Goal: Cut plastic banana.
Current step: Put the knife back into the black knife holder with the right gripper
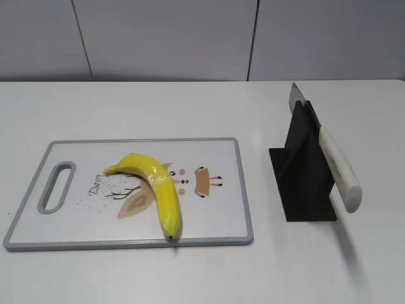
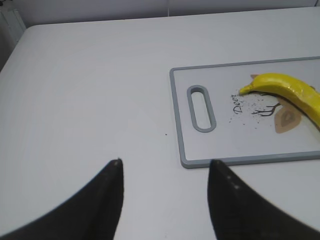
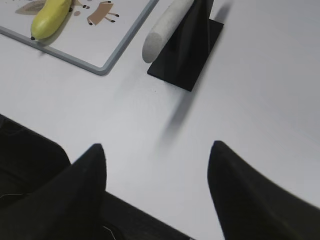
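The plastic banana (image 1: pixel 155 183) lies curved on the white cutting board (image 1: pixel 215 215), stem end to the left, dark tip at the board's front edge. It also shows in the left wrist view (image 2: pixel 290 90) and the right wrist view (image 3: pixel 50 17). A knife with a white handle (image 1: pixel 338 166) rests slanted in a black stand (image 1: pixel 304 171), handle toward the front. My left gripper (image 2: pixel 165 162) is open and empty over the table, left of the board's corner. My right gripper (image 3: pixel 156 146) is open and empty near the table's front edge, in front of the stand (image 3: pixel 187 47). Neither gripper shows in the exterior view.
The board (image 2: pixel 186 140) has a grey rim and a handle slot (image 2: pixel 201 107) at its left end. The white table (image 1: pixel 190 272) meets a grey wall at the back. The table's front edge shows dark in the right wrist view (image 3: pixel 125 212).
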Available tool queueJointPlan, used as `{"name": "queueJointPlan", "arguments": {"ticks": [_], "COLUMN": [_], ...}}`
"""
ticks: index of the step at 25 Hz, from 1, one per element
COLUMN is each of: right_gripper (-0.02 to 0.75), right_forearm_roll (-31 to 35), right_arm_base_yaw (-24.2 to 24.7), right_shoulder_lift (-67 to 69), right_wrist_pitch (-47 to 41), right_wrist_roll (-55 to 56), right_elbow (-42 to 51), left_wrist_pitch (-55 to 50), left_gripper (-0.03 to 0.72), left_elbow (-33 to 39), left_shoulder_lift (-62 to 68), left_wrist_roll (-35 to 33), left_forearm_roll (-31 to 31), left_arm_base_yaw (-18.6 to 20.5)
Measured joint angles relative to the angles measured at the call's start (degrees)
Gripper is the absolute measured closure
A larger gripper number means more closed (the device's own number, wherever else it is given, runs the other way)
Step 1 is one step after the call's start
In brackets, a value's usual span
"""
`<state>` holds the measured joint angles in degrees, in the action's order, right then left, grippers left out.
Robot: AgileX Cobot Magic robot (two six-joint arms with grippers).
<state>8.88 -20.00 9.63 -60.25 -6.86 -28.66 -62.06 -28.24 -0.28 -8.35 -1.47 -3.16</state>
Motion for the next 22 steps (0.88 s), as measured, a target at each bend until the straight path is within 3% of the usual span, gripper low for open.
{"name": "queueJointPlan", "arguments": {"ticks": [12,22], "right_gripper": [0.231,0.232], "right_forearm_roll": [0.6,1.4], "right_arm_base_yaw": [0.8,14.1], "right_shoulder_lift": [-9.9,-10.0], "right_wrist_pitch": [-0.1,-0.1], "right_wrist_roll": [0.0,0.0], "right_elbow": [0.0,0.0], "left_wrist_pitch": [0.0,0.0], "left_gripper": [0.165,0.165], "left_elbow": [0.0,0.0], "left_shoulder_lift": [0.0,0.0], "left_wrist_roll": [0.0,0.0], "left_forearm_roll": [-0.1,-0.1], "left_arm_base_yaw": [0.0,0.0]}}
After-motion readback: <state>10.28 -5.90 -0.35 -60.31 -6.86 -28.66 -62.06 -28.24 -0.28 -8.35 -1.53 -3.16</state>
